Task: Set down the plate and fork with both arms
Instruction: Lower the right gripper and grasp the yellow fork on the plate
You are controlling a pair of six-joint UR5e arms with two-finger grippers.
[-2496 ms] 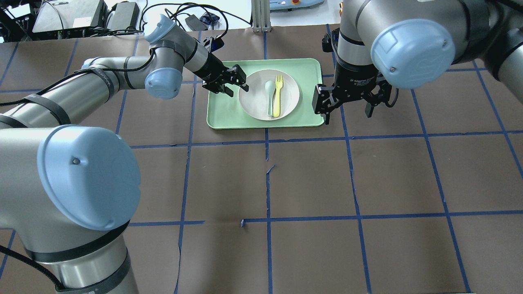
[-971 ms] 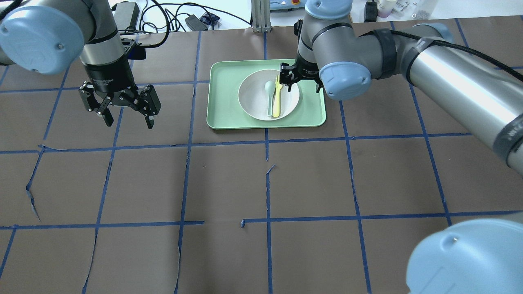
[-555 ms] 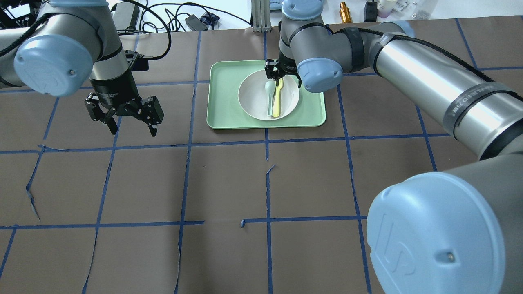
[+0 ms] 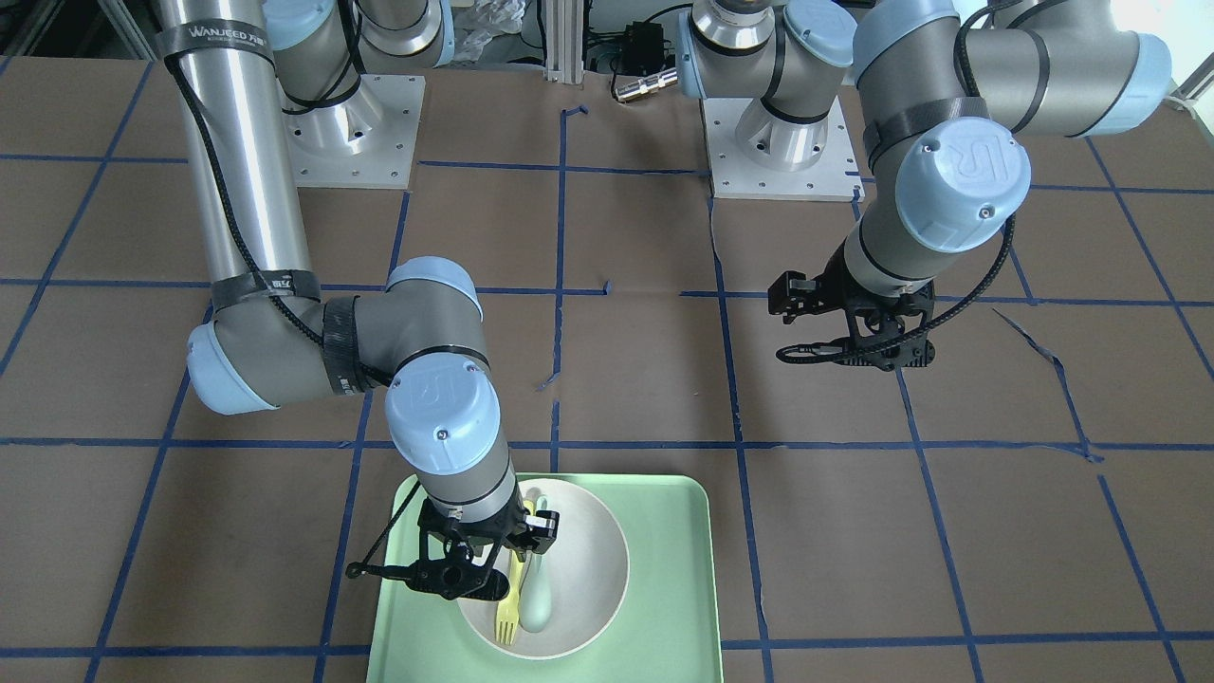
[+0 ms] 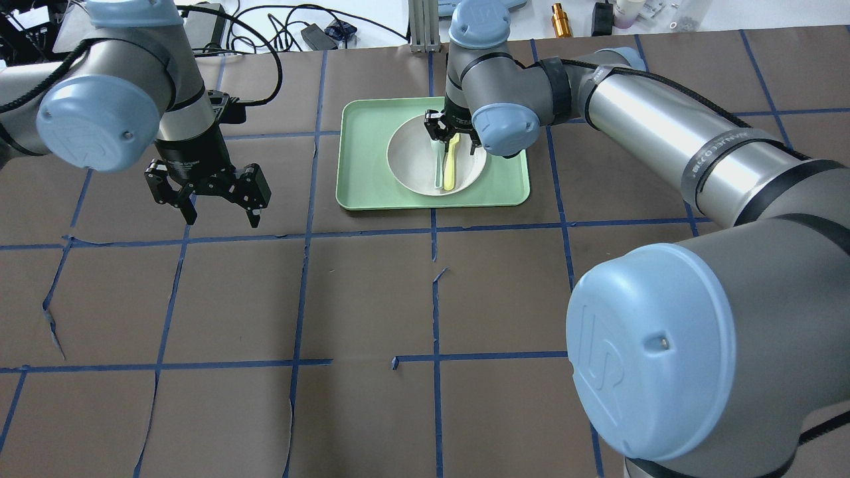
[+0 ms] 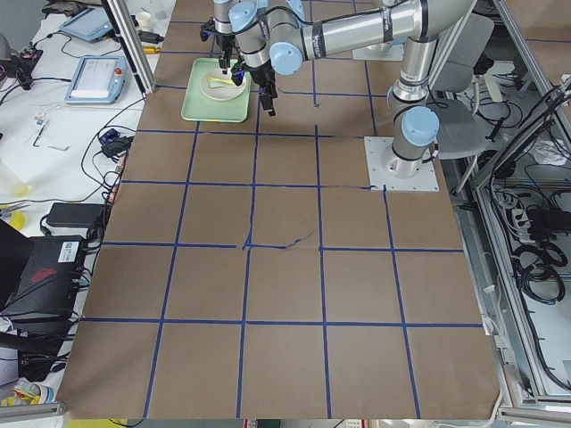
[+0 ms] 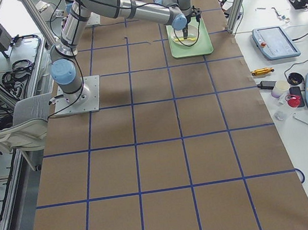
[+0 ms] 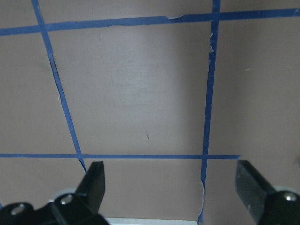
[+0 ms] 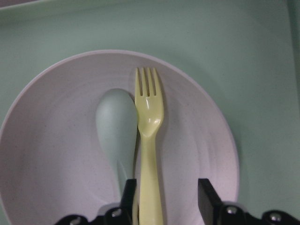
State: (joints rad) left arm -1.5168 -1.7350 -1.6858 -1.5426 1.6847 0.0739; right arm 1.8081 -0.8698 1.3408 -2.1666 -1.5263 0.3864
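The off-white plate sits on the mint-green tray at the table's far middle. The pale-yellow fork lies in the plate, right beside a grey-green spoon. My right gripper is low over the plate and open. In the right wrist view its fingers stand either side of the fork's handle; the spoon touches the fork's left side. My left gripper is open and empty over bare table left of the tray, with only paper below it.
Brown paper with blue tape lines covers the table, torn in places at the left. Cables and boxes lie beyond the far edge. The right arm's long forearm stretches across the table's right half.
My left gripper has left the plate's left rim and now hangs over the table left of the tray. My right gripper has come in from the tray's right side and settled astride the fork.
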